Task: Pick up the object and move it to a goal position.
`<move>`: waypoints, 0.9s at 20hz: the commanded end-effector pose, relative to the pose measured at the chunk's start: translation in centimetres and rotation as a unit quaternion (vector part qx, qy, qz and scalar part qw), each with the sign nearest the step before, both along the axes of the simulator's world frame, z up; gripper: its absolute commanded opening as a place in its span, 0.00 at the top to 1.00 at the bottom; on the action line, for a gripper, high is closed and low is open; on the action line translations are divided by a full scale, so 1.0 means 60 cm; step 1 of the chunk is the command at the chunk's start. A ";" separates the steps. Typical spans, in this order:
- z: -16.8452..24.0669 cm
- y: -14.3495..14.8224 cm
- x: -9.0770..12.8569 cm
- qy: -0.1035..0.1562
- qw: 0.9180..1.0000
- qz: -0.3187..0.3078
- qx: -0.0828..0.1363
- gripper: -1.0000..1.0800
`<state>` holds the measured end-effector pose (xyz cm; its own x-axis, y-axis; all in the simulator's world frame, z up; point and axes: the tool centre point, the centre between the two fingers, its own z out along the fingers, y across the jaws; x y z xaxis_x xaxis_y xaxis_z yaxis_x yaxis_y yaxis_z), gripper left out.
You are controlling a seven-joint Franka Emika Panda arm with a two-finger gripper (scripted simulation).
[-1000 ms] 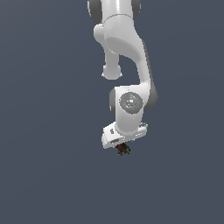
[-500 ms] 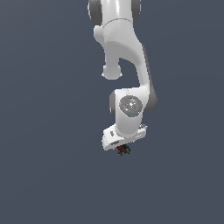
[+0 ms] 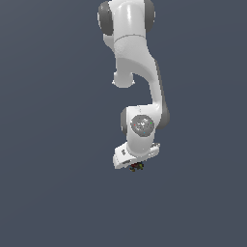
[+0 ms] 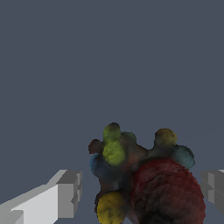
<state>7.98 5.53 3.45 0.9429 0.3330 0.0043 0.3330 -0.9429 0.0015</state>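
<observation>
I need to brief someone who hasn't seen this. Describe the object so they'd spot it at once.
Follow the white arm down to the hand at its lower end. The object sits right under it: a tiny dark lump, far smaller than the hand. Against plain grey-blue and white surroundings, it alone is knobbly and speckled red, yellow, green and blue.
</observation>
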 end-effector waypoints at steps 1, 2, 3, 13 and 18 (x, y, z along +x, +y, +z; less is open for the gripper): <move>-0.008 0.000 -0.001 0.002 1.000 0.000 0.000 0.04; -0.008 0.000 -0.001 0.002 1.000 0.000 0.000 0.04; -0.008 0.000 -0.001 0.002 1.000 0.000 0.000 1.00; 0.001 -0.001 0.003 -0.002 1.000 0.000 0.000 1.00; 0.010 -0.004 0.000 -0.002 1.000 0.000 0.000 1.00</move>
